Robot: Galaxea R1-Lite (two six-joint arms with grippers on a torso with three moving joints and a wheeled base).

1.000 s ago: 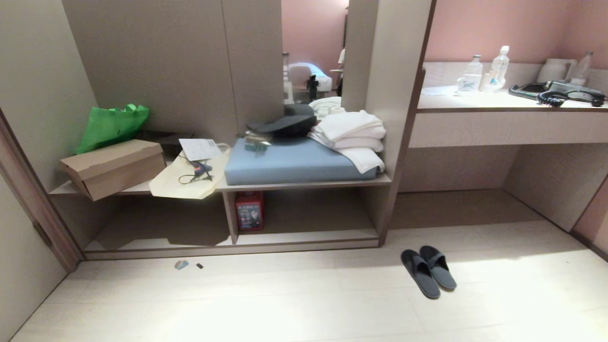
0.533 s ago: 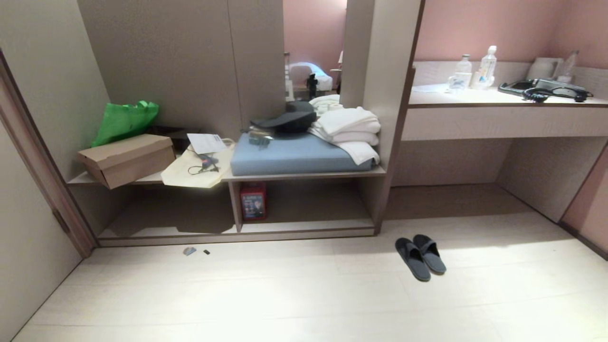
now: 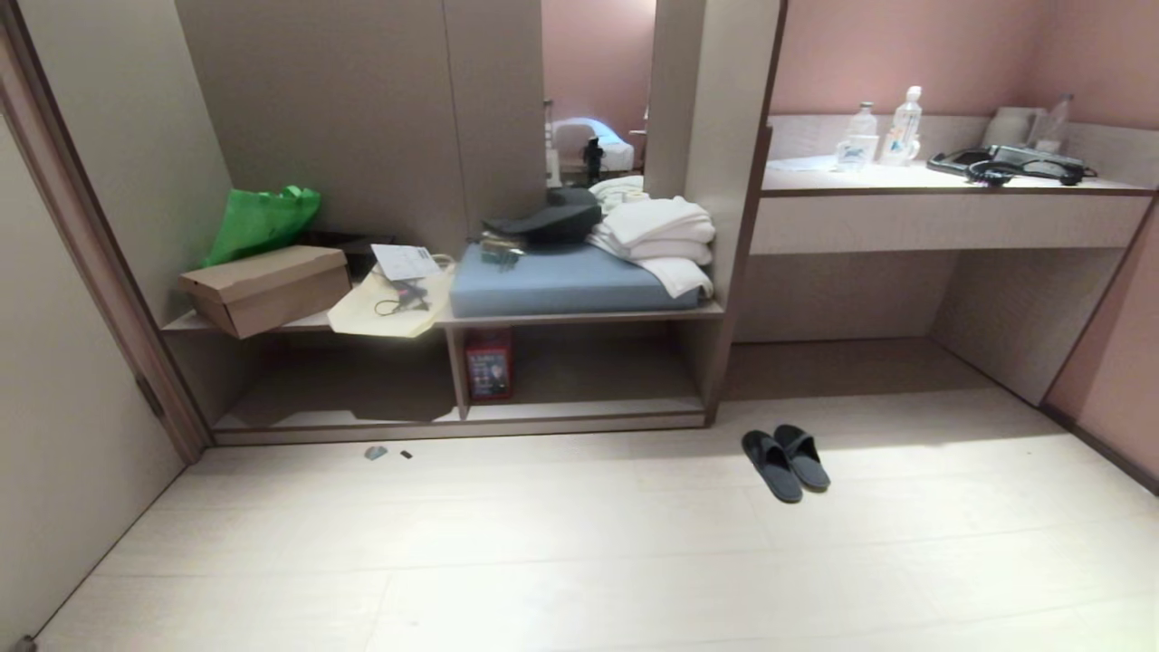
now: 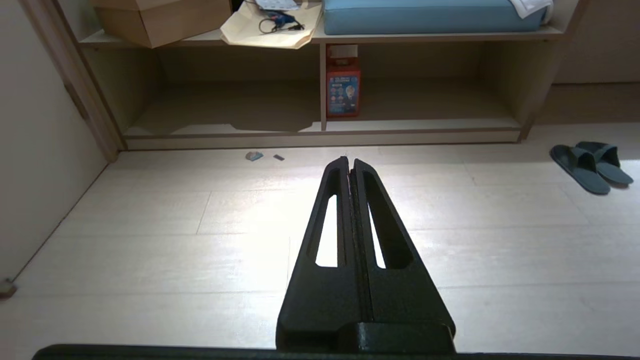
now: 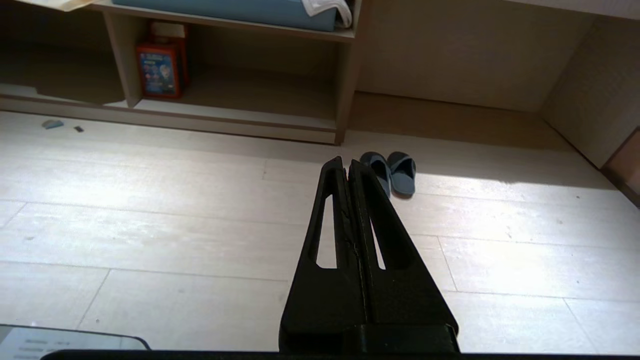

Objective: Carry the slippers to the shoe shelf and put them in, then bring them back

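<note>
I have the slippers (image 3: 785, 462) lying side by side, touching, on the pale floor (image 3: 579, 561) at lower right of centre in the head view, just outside the right end of the shoe shelf (image 3: 579, 412); neither is held. The left gripper (image 4: 349, 162) and right gripper (image 5: 346, 162) each show fingers pressed together, empty, hanging over bare floor well short of the pair.

My worries from here: the soles are thin and flat to the floor, so pressed-together fingers would skid over them unless I spread the fingers first; pinching both bands at once may drop one; the red box (image 3: 490, 364) beside the divider crowds the right compartment, so a careless push could knock it.
</note>
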